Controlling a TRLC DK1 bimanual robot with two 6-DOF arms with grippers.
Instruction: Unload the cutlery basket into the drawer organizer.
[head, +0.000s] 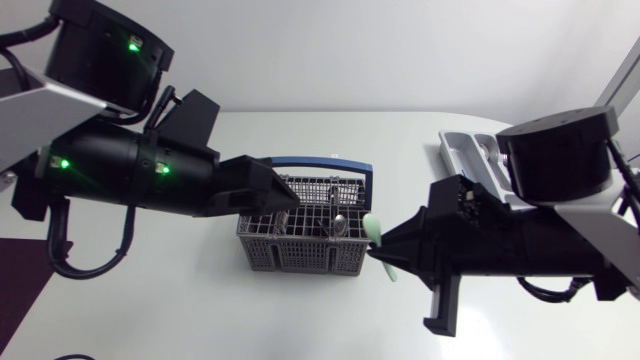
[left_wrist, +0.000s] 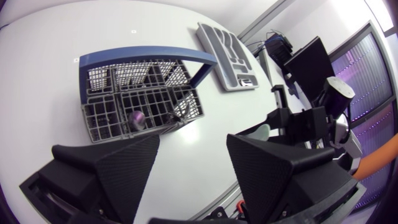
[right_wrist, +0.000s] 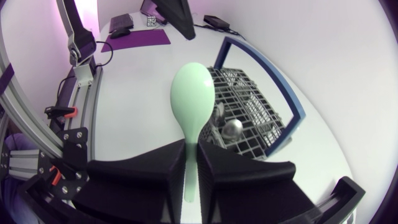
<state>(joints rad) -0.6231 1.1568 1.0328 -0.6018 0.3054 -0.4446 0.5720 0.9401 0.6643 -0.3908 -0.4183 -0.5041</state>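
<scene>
While the right gripper (right_wrist: 193, 149) pinches the handle of a pale green spoon (right_wrist: 193, 99), its bowl jutting ahead of the jaws, the left gripper (left_wrist: 193, 143) hangs with jaws spread. The cutlery basket (left_wrist: 99, 118) sits ahead of them, and the drawer organizer (left_wrist: 231, 50) lies to the right of it.
</scene>
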